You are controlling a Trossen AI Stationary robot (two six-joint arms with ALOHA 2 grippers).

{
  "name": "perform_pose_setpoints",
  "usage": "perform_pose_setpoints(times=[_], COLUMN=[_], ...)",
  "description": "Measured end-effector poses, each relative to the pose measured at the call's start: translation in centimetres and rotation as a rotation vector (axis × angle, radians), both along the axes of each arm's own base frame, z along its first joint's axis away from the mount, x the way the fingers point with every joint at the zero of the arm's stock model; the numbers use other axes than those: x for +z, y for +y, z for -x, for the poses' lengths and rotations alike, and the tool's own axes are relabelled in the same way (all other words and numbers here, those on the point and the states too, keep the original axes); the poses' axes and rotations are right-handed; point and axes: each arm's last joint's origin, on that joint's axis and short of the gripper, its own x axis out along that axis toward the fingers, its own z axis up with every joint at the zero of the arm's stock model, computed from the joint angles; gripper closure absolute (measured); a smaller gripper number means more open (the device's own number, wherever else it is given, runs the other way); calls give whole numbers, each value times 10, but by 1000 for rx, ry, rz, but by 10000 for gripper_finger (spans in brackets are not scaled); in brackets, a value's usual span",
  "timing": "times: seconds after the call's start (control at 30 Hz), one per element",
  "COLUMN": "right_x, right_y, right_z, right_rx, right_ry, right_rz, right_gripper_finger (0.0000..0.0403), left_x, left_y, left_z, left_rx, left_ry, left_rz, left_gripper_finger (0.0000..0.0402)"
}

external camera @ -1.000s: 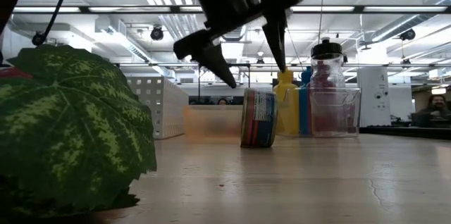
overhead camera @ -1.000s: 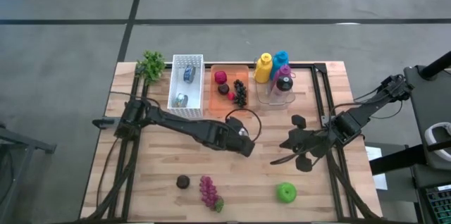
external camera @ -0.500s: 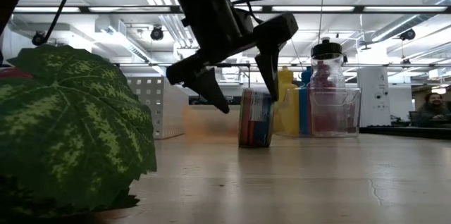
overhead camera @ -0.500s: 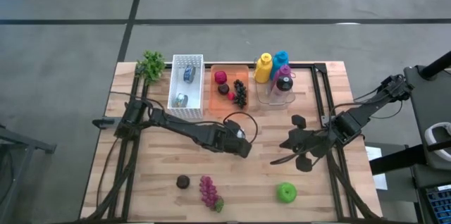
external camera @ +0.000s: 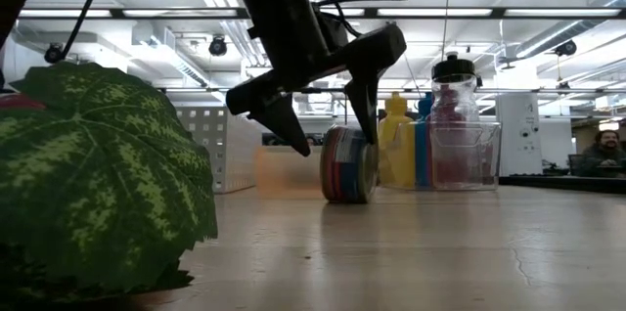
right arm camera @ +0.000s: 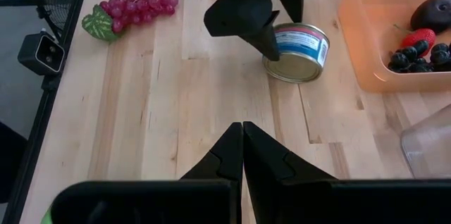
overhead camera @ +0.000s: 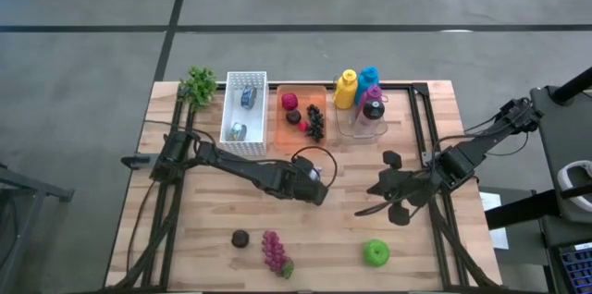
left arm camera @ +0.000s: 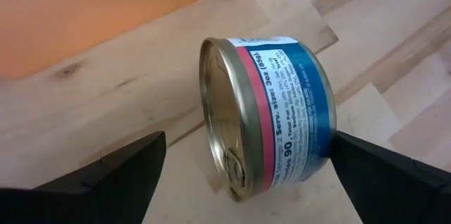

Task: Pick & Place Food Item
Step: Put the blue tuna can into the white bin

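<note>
With its fingers spread wide to straddle the can [left arm camera: 271, 115], the left gripper [external camera: 318, 125] hovers over it; the right gripper [right arm camera: 243, 155] waits closed.

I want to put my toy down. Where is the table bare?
Bare wood lies between the grapes and the green apple, and left of the white basket. It is crowded around the orange tray, bottles and can.

Left hand [overhead camera: 317, 183] covering the can [left arm camera: 271, 111] from above — leaf [external camera: 98, 179] cropped, blurred
</note>
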Motion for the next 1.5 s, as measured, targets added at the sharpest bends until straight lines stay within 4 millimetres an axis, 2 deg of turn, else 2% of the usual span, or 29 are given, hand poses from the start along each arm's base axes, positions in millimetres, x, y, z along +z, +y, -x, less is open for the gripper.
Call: perform_pose_setpoints(times=[0.27, 0.77, 0.97, 1.27, 1.5], right_x=[0, 0, 0, 0, 0], right_y=[0, 0, 0, 0, 0], right_z=[0, 0, 0, 0, 0], right_rx=[0, 0, 0, 0, 0], right_ry=[1, 0, 1, 1, 1], right_rz=[0, 0, 0, 1, 1], right_gripper_finger=[394, 394, 394, 394, 394], left_x=[-21, -21, -21, -21, -21], left_y=[0, 1, 1, 1, 1], left_z=[-3, -4, -4, -4, -4], left_rx=[-45, -47, -48, -51, -82], left_ry=[-52, -73, -72, -71, -55], left_rz=[-15, -42, -42, -45, -61], left_gripper_finger=[4, 23, 77, 215, 216])
